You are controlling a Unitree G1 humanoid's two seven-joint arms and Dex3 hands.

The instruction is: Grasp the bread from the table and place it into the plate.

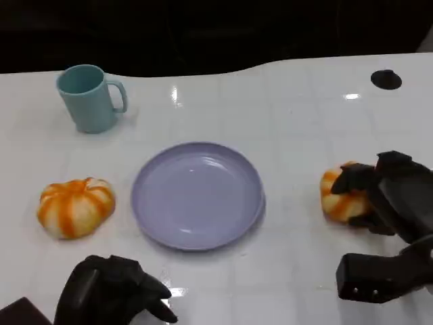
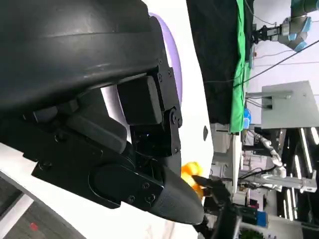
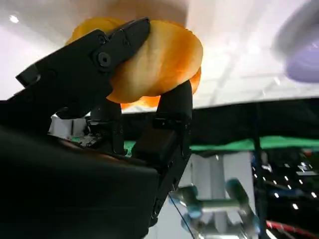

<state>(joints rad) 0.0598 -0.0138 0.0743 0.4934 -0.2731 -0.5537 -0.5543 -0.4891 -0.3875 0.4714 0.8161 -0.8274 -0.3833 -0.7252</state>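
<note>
Table (image 1: 291, 122): bread (image 1: 338, 196) flat, axis unclear

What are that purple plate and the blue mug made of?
The plate looks like smooth plastic or melamine: an even lavender surface with a soft sheen. The mug looks like matte teal plastic, uniform in colour with dull highlights; glazed ceramic cannot be ruled out.
</note>
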